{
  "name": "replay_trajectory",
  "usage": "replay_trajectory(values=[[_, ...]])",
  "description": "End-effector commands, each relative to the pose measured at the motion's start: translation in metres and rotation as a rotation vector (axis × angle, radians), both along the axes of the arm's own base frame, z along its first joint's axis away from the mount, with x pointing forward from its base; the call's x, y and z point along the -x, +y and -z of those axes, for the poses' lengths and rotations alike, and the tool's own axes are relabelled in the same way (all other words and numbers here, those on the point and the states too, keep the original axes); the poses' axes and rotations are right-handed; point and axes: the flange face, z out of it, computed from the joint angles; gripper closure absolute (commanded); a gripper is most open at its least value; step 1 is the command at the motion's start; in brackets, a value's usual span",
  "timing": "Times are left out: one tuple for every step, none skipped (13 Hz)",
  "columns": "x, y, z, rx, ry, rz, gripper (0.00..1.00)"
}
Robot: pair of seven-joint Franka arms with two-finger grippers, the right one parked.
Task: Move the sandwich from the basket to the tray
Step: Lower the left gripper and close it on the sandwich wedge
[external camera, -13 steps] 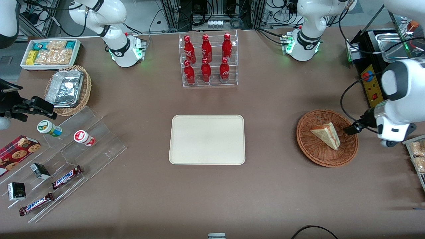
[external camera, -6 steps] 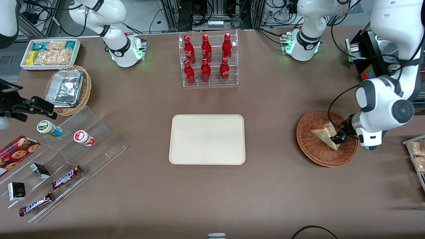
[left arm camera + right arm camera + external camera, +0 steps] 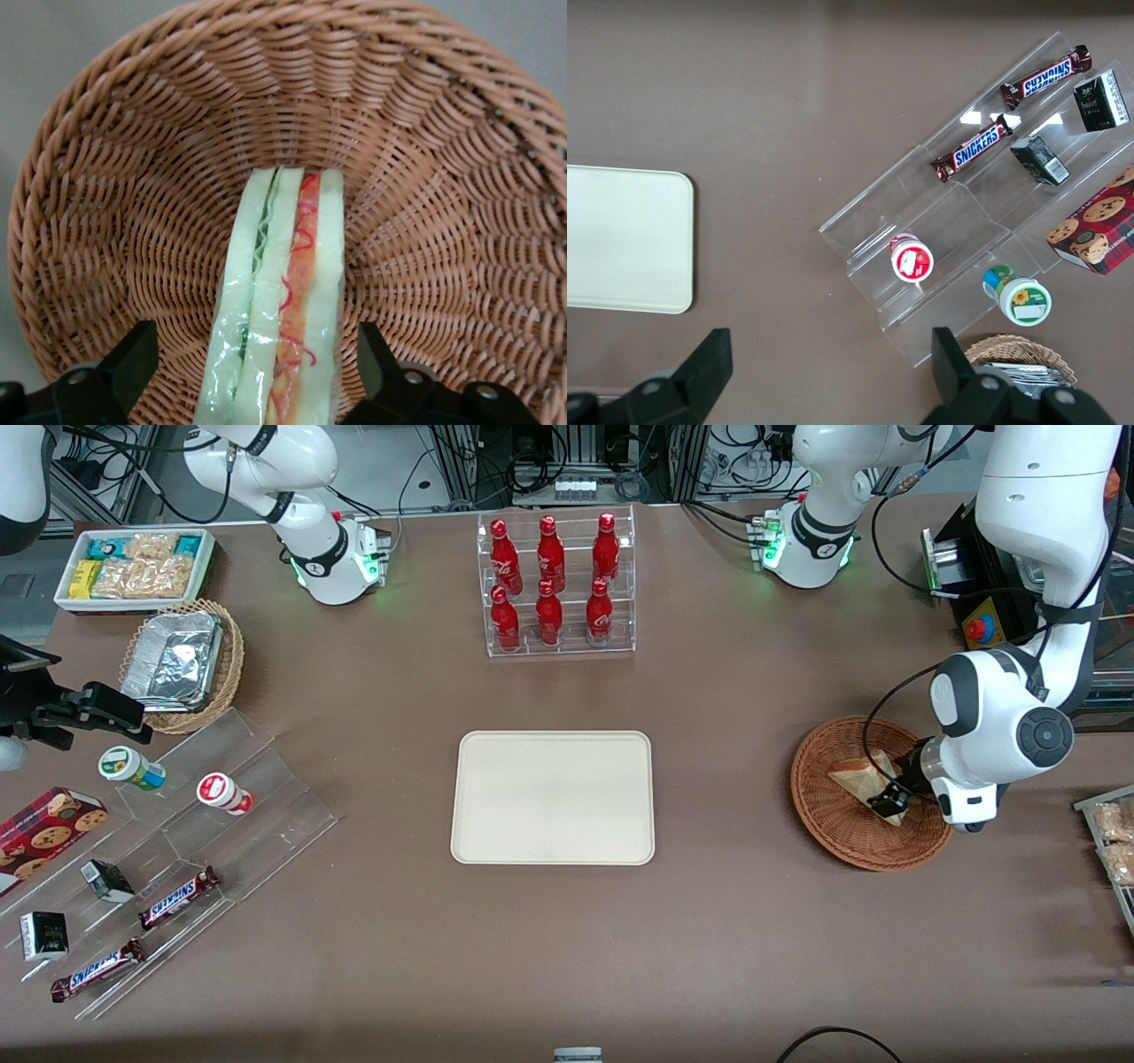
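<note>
Your gripper [image 3: 257, 376] hovers just above the basket [image 3: 842, 828], jaws spread wide with one finger [image 3: 133, 363] on each side of the sandwich [image 3: 279, 301], neither pad touching the bread. You see the wedge standing on edge in the wicker bowl, its striped filling facing the wrist camera. From the front, the wrist hides part of the wedge [image 3: 855, 778]. Well apart sits the bare tray [image 3: 554, 797].
</note>
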Motion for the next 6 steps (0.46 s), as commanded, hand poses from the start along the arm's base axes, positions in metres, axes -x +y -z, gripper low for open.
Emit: replay_trajectory(values=[[0.01, -0.0049, 0.0117, -0.002, -0.019, -0.017, 0.05], [0.0107, -0.0049, 0.0121, -0.001, -0.013, -0.013, 0.1], [0.0106, -0.0067, 0.0107, 0.0, -0.013, -0.007, 0.21], [0.011, -0.0068, 0.0092, 0.002, -0.007, 0.003, 0.37], [0.0111, -0.0077, 0.0078, 0.002, 0.004, 0.009, 0.47], [0.0114, -0.0103, 0.0051, 0.004, 0.007, 0.016, 0.53]])
